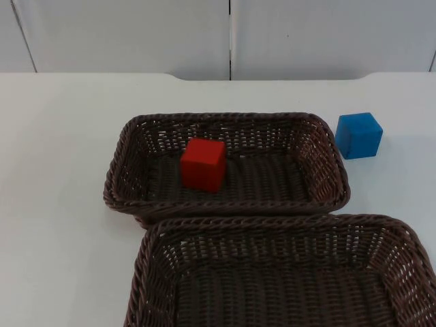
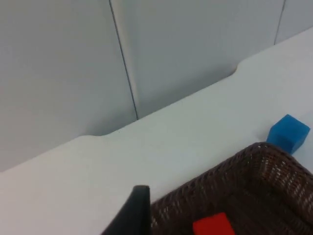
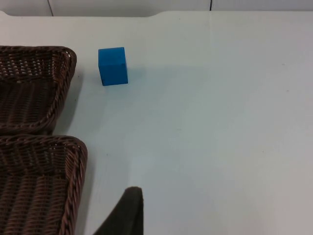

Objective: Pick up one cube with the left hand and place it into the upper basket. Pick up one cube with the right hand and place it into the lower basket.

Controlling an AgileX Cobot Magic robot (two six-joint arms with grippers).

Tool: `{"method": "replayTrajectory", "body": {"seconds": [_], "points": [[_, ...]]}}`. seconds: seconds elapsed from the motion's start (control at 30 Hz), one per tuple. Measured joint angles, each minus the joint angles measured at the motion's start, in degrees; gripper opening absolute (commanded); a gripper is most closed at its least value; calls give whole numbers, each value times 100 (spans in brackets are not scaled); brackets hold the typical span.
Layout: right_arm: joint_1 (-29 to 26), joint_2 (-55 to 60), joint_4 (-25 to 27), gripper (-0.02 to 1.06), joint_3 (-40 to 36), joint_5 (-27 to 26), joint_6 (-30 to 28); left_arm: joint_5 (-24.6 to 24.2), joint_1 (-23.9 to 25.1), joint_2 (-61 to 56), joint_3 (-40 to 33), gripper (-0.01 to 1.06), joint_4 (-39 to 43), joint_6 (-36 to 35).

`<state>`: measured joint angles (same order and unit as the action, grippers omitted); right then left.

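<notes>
On the white table (image 1: 61, 204), which ended at a grey wall (image 1: 122, 34), we saw two brown wicker baskets touching edge to edge: the upper basket (image 1: 121, 178) with a red cube (image 1: 203, 164) resting on its floor left of centre, and the lower basket (image 1: 153, 255) with nothing in it. We found the blue cube (image 1: 359, 135) on the bare table just beside the upper basket's right end, well apart from the lower one. We judged it light, rigid and smooth-faced, best pinched across two opposite flat sides, with free room all round it. We made out one black fingertip of the left gripper (image 2: 133, 215) above the upper basket's rim, and one of the right gripper (image 3: 126, 213) over the table beside the lower basket; how far either was open, and whether it held anything, we could not tell.
</notes>
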<state>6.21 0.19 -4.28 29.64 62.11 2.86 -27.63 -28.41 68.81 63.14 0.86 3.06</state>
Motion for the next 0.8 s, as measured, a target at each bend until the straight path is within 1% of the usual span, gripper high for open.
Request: {"method": "replayTrajectory", "body": {"seconds": [0.07, 0.1, 0.13, 0.23, 0.43, 0.5, 0.8], "points": [[0, 0, 0, 105, 0, 0, 0, 59, 0, -240, -361, 105, 0, -10], [0, 0, 0, 105, 0, 0, 0, 59, 0, -240, -361, 105, 0, -10], [0, 0, 0, 105, 0, 0, 0, 88, 0, -399, -664, 105, 0, -10], [0, 0, 0, 105, 0, 0, 0, 24, 0, -785, -1129, 105, -49, -10], [0, 0, 0, 105, 0, 0, 0, -260, 0, -1348, -1511, 105, -86, -10], [0, 0, 0, 105, 0, 0, 22, -442, 0, -1730, -1672, 105, -86, -10], [0, 0, 0, 105, 0, 0, 22, -712, 0, -2604, -2153, 105, -86, -10]]}}
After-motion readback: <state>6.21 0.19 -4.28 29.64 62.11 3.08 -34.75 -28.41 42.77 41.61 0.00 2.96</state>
